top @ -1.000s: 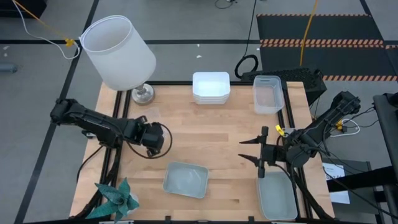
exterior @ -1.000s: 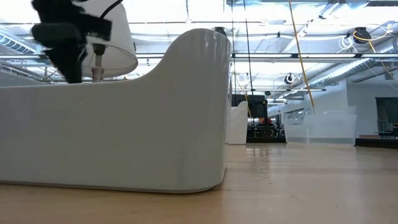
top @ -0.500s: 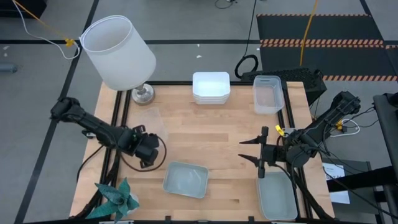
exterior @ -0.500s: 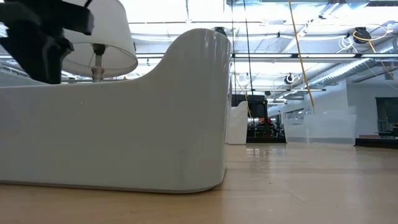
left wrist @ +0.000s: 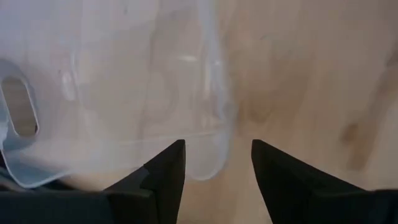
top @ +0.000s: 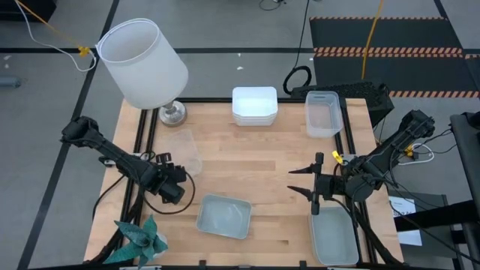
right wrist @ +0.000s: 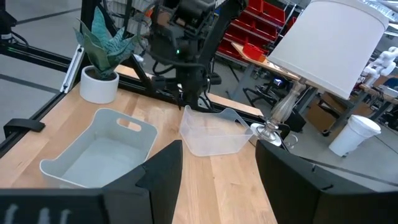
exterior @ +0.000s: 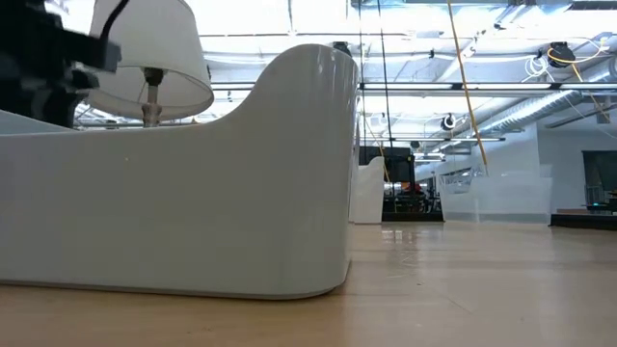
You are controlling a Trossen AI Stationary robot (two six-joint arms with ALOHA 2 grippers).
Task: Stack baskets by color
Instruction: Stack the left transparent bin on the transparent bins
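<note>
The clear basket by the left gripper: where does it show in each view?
High view: clear basket at the table's left, below the lamp.
Low view: cannot tell.
Left wrist view: fills the upper left, beyond the left gripper.
Right wrist view: centre, before the lamp's base.
Shared landmark: the lamp.

White stack (top: 254,105) and a clear bin (top: 323,113) are sitting along the table's far edge, lamp (top: 143,64) at far left, another clear bin (top: 183,150) just beside the left gripper (top: 177,176), grey bin (top: 223,216) near front.
</note>
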